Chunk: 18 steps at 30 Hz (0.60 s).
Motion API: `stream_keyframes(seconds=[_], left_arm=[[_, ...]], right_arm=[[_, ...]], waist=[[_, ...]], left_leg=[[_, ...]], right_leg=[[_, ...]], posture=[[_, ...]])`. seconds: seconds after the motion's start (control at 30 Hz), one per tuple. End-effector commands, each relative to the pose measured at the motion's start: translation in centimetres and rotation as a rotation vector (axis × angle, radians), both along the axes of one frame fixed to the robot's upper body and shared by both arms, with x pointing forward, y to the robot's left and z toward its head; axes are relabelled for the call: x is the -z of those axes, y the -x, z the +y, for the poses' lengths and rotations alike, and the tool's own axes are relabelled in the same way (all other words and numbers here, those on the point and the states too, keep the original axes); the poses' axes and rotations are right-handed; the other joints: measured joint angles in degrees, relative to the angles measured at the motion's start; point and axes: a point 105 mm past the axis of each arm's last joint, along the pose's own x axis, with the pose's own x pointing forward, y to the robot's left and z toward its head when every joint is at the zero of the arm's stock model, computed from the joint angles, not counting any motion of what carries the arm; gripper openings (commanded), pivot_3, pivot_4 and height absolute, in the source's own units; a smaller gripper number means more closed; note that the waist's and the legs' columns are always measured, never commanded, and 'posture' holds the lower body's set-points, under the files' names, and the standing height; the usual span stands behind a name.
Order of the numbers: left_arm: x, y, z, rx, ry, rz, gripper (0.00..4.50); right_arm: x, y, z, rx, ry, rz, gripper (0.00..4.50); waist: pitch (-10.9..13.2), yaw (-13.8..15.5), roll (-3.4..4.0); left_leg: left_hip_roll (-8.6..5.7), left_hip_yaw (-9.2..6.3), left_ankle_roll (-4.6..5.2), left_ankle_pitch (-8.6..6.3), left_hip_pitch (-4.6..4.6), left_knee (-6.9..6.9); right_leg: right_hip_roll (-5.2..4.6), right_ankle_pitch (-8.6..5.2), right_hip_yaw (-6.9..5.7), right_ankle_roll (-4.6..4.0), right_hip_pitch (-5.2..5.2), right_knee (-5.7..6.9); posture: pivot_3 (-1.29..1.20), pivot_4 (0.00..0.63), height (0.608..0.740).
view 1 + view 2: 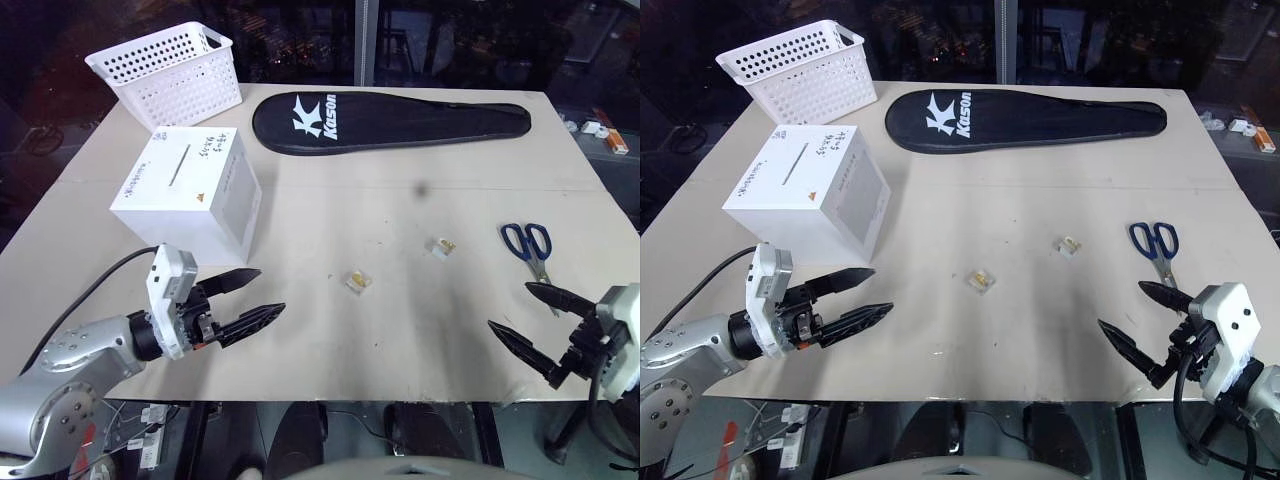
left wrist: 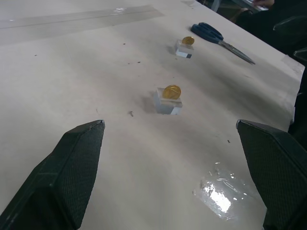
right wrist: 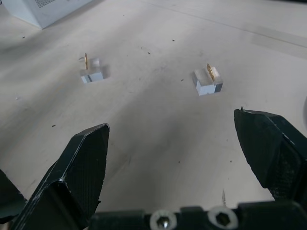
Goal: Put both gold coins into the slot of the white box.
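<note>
Left hand is seen at lower left of the head view, fingers spread wide, nothing pinched, hovering over the near edge of the surface. Right hand is seen at lower right, fingers likewise spread, empty, near the front edge.

Two gold coins are located mid-frame, each stood upright on edge in a small clear block. One coin sits just below centre; the other coin is up and to the right of it. The two are apart from each other and from both hands. In the left wrist view the near coin is framed between the fingers, with the far coin beyond it.

White box is placed at upper left of the head view, just above the left hand. Its slot is seen on the handwritten top face, empty. A small gold mark is visible on the same face.

Blue-handled scissors lie at right, just above the right hand. A white perforated basket is at the top left corner, behind the box. A black racket cover lies across the top centre.
</note>
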Motion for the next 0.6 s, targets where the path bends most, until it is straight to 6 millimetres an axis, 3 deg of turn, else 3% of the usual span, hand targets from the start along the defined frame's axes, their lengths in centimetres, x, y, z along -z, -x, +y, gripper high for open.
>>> stream_keyframes(seconds=[0.03,0.2,0.33,0.43,0.5,0.6], left_arm=[[-1.7,-0.3,-1.0,0.073,0.015,-0.08,4.48],[-3.4,-0.2,-3.5,0.246,0.061,-0.144,4.48],[-3.1,0.3,-3.8,0.295,0.062,-0.144,4.5],[-2.4,1.0,-3.5,0.304,0.057,-0.145,4.5],[-1.8,1.6,-3.4,0.307,0.045,-0.151,4.5],[-1.2,2.8,-3.7,0.315,0.031,-0.156,4.5]], right_arm=[[-1.0,-1.7,0.7,0.032,0.001,-0.06,4.5],[-0.9,-6.5,2.5,0.113,-0.005,-0.038,4.5],[-0.3,-9.4,3.9,0.097,0.028,0.001,3.12],[0.2,-11.2,4.2,0.115,0.05,0.024,3.12],[0.4,-12.3,4.3,0.127,0.065,0.036,2.69],[0.7,-13.1,4.5,0.116,0.102,0.046,1.36]], waist=[[0.01,-0.01,-0.02],[0.31,-0.52,-0.07],[0.39,-0.55,0.0],[0.41,-0.6,0.03],[0.41,-0.58,0.04],[0.41,-0.52,0.04]], left_leg=[[0.0,0.0,0.0,0.0,0.0,0.0],[0.01,0.04,0.03,0.04,0.05,0.16],[0.0,0.08,0.02,0.03,-0.08,0.14],[-0.01,0.09,0.02,0.0,-0.12,0.01],[-0.01,0.08,0.04,-0.02,-0.19,-0.05],[-0.01,0.04,0.04,-0.02,-0.61,-0.01]], right_leg=[[0.0,0.0,0.0,0.0,0.0,0.0],[0.07,0.04,0.12,0.01,-0.02,0.06],[0.08,0.23,0.17,0.05,-0.07,0.02],[0.08,0.18,0.21,0.07,-0.15,-0.03],[0.07,0.14,0.19,0.05,-0.24,-0.04],[0.05,0.14,0.16,0.05,-0.66,0.0]], posture=[[0.0,0.15,0.74],[0.0,0.15,0.74],[0.0,0.15,0.74],[0.0,0.15,0.74],[0.0,0.15,0.74],[0.0,0.15,0.74]])
